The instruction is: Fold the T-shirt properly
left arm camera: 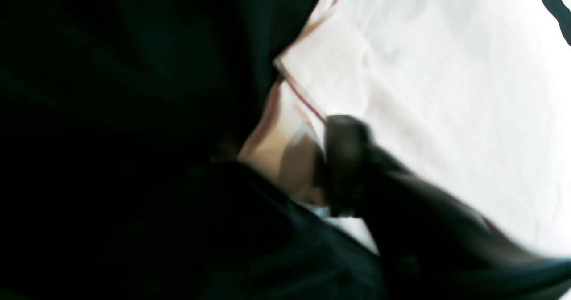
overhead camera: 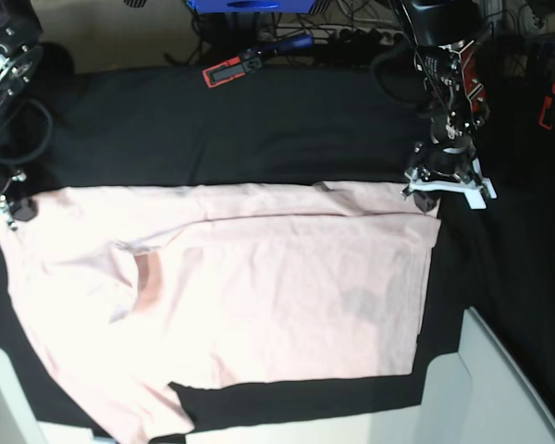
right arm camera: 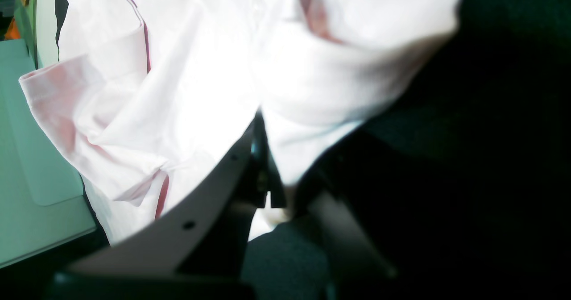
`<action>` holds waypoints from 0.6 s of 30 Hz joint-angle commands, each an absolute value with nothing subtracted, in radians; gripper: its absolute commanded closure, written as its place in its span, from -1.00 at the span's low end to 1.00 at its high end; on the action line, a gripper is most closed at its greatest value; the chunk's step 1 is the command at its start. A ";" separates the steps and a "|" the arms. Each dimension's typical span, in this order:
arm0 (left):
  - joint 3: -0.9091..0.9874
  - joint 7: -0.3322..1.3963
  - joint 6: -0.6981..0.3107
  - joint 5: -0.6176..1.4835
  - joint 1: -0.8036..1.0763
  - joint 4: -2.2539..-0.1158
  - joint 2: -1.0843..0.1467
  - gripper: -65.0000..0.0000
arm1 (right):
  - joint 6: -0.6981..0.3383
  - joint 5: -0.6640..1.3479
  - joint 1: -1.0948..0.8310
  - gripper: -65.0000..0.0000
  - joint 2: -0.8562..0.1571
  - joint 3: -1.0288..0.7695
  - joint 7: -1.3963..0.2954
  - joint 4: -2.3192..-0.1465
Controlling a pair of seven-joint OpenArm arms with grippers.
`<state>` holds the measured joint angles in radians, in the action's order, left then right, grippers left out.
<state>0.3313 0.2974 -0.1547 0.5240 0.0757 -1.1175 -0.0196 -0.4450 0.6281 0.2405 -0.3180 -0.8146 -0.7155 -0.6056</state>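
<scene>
The T-shirt point(overhead camera: 259, 296) is spread on the table point(overhead camera: 287, 129). Right end effector point(right arm camera: 267, 179) is clamped on its edge; left end effector point(overhead camera: 432, 182) at the corner, grip cannot be told. Cloth may slip & bunch if pulled unevenly.

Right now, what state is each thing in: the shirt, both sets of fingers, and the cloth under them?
Pale pink cotton T-shirt: spread mostly flat, plain side up, top edge folded over, lower-left part rumpled.
Right gripper: fingers shut, pinching the shirt's corner.
Left gripper: at the shirt's opposite top corner; the fingers are partly open, grip cannot be told.
Black table cloth: lying flat under the shirt.
</scene>
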 commanded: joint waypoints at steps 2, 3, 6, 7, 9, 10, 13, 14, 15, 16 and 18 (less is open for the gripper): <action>0.329 0.343 -0.145 0.521 0.082 -1.118 -0.016 0.72 | -0.460 0.645 0.255 1.00 -0.340 -0.814 -0.713 -0.619; 0.332 0.343 -0.145 0.521 0.082 -1.118 -0.016 0.74 | -0.460 0.645 0.255 1.00 -0.340 -0.814 -0.713 -0.619; 0.338 0.344 -0.145 0.521 0.087 -1.125 -0.016 0.76 | -0.460 0.645 0.245 1.00 -0.340 -0.814 -0.713 -0.619; 0.340 0.344 -0.145 0.522 0.099 -1.129 -0.016 0.80 | -0.460 0.645 0.243 1.00 -0.340 -0.814 -0.713 -0.619; 0.335 0.343 -0.145 0.522 0.108 -1.153 -0.015 1.00 | -0.460 0.645 0.242 1.00 -0.340 -0.814 -0.711 -0.619; 0.332 0.346 -0.145 0.522 0.119 -1.171 -0.015 1.00 | -0.460 0.645 0.242 1.00 -0.340 -0.814 -0.711 -0.619; 0.331 0.348 -0.145 0.522 0.148 -1.233 -0.013 1.00 | -0.460 0.651 0.232 1.00 -0.341 -0.816 -0.713 -0.622; 0.331 0.348 -0.145 0.522 0.157 -1.248 -0.013 1.00 | -0.460 0.651 0.228 1.00 -0.341 -0.816 -0.713 -0.627; 0.331 0.348 -0.145 0.522 0.165 -1.264 -0.013 1.00 | -0.460 0.651 0.228 1.00 -0.343 -0.817 -0.713 -0.627; 0.331 0.348 -0.145 0.522 0.170 -1.273 -0.013 1.00 | -0.460 0.651 0.226 1.00 -0.344 -0.819 -0.713 -0.627; 0.335 0.348 -0.145 0.522 0.183 -1.291 -0.013 1.00 | -0.460 0.653 0.216 1.00 -0.346 -0.819 -0.714 -0.627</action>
